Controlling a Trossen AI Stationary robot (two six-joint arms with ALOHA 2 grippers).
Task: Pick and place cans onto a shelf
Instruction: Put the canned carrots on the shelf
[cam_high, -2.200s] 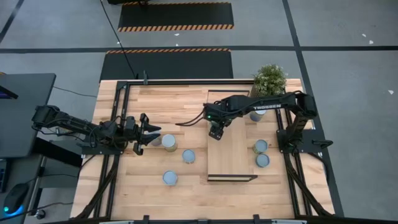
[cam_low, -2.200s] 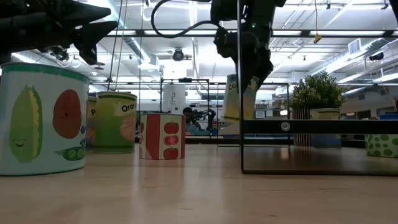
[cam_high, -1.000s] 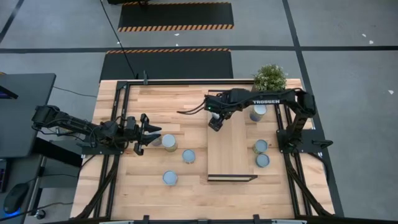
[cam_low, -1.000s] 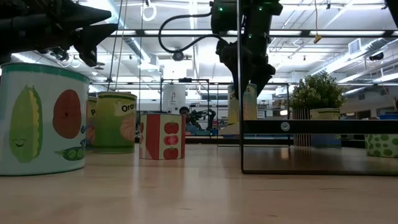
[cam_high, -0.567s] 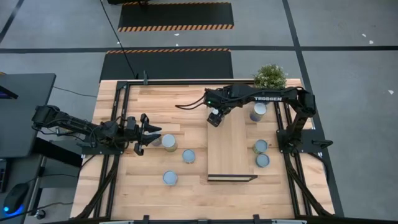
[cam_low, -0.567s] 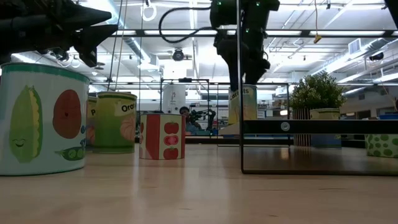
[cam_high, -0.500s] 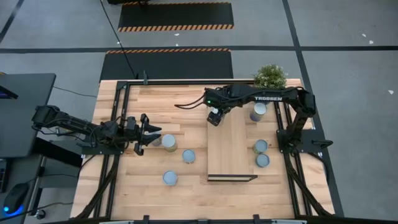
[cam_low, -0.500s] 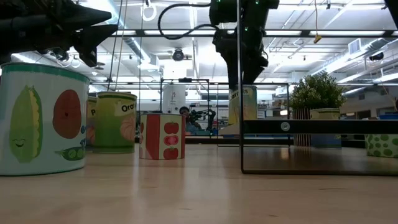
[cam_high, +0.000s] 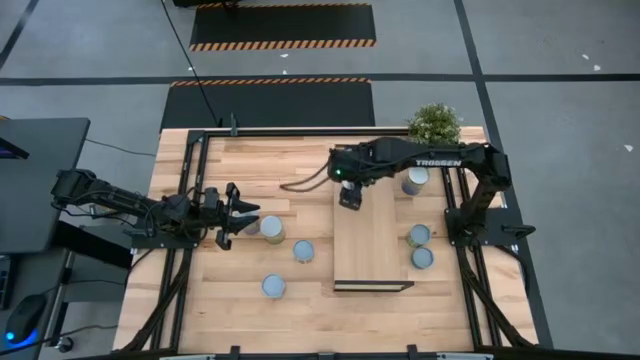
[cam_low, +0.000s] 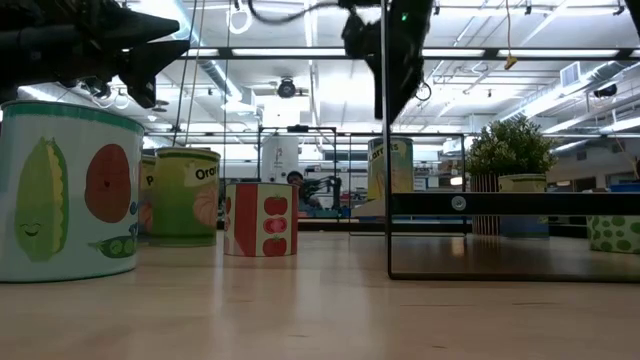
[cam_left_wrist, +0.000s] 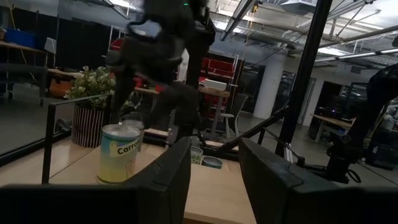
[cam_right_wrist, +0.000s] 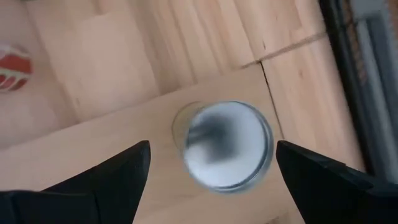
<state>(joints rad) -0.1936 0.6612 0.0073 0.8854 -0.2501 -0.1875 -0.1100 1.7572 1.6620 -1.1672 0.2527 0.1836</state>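
Note:
A can (cam_right_wrist: 227, 146) with a pale round top stands upright on its base at the far left corner of the light-wood shelf (cam_high: 372, 240). It also shows in the low view (cam_low: 390, 165) and in the left wrist view (cam_left_wrist: 119, 162). My right gripper (cam_right_wrist: 212, 146) is open straight above it, clear of it (cam_low: 390, 100); in the high view (cam_high: 349, 195) the gripper hides the can. My left gripper (cam_high: 245, 212) is open and empty, level above the table's left part, just left of another can (cam_high: 271, 228).
Three more cans (cam_high: 303, 250) (cam_high: 273, 286) stand on the table left of the shelf. Three cans (cam_high: 414, 180) (cam_high: 419, 235) (cam_high: 423, 258) stand to its right. A potted plant (cam_high: 434, 125) stands at the far right. Black frame rails (cam_high: 190, 200) run along the table's sides.
My right gripper has carried the can toward the table's far edge, set it upright on the shelf's far left corner, let go and risen clear above it. The can stays standing on the shelf.

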